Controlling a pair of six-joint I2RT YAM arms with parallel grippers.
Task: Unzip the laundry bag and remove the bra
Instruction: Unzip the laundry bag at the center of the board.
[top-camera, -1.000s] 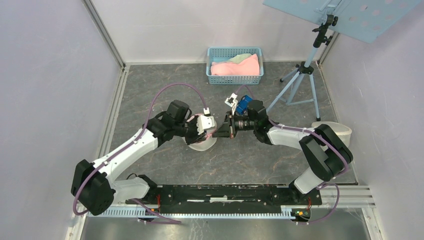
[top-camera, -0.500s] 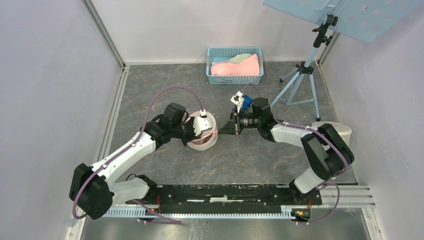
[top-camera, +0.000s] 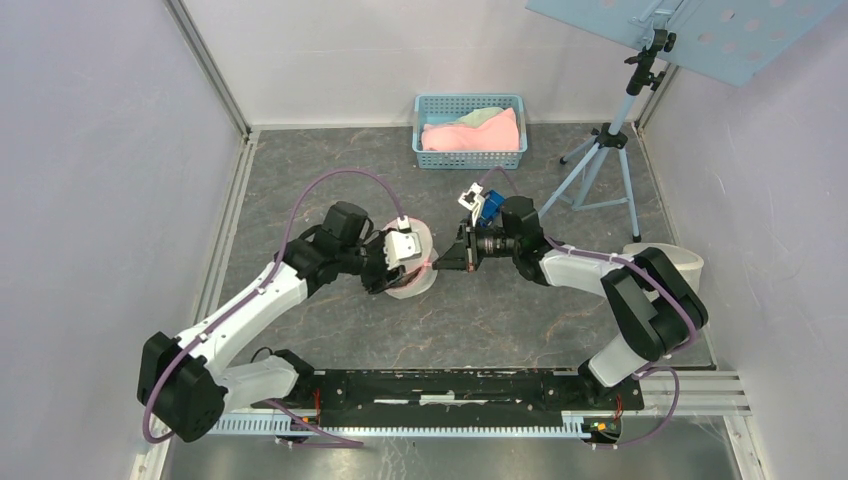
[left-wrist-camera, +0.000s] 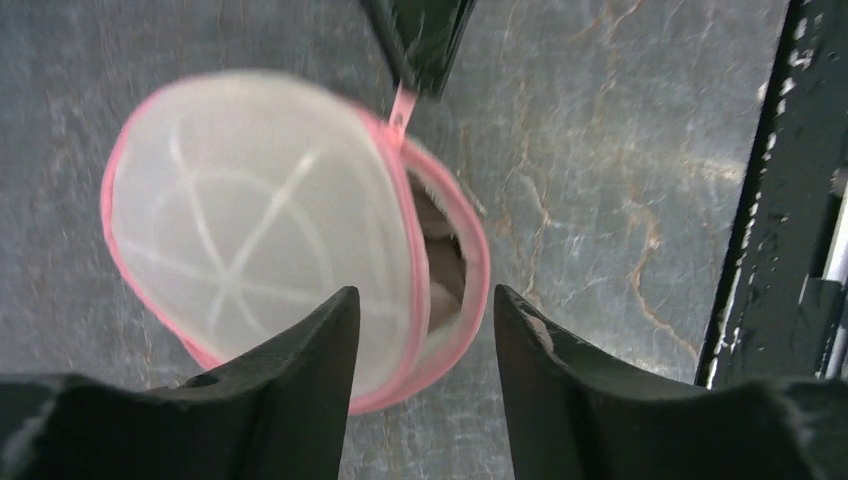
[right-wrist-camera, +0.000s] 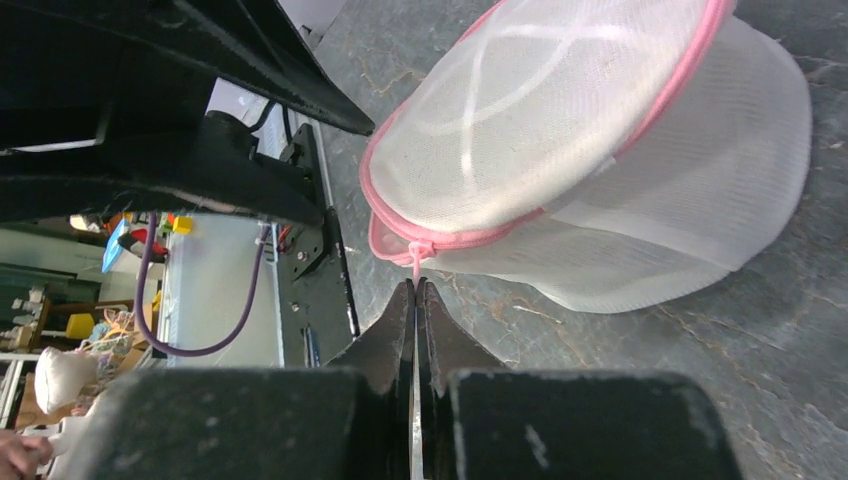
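Note:
The laundry bag (top-camera: 415, 272) is a round white mesh pouch with a pink zipper, lying on the grey table. In the left wrist view the bag (left-wrist-camera: 250, 220) shows a zipper gap along its right side. Pale and dark fabric (left-wrist-camera: 440, 265) shows in that gap; the bra is otherwise hidden inside. My left gripper (left-wrist-camera: 425, 300) hovers open just above the bag's near rim, holding nothing. My right gripper (right-wrist-camera: 416, 285) is shut on the pink zipper pull (right-wrist-camera: 414, 262) at the bag's (right-wrist-camera: 620, 150) edge. From above, the right gripper (top-camera: 441, 263) points at the bag from the right.
A blue basket (top-camera: 470, 158) with pink and green cloths stands at the back. A tripod (top-camera: 600, 170) stands at the back right and a white tub (top-camera: 685, 262) sits by the right wall. The black base rail (top-camera: 450, 385) runs along the near edge.
My right gripper stayed shut on the zipper pull and barely moved, and the bag stayed about where it was. My left gripper let go of the bag, opened and pulled slightly back to the left.

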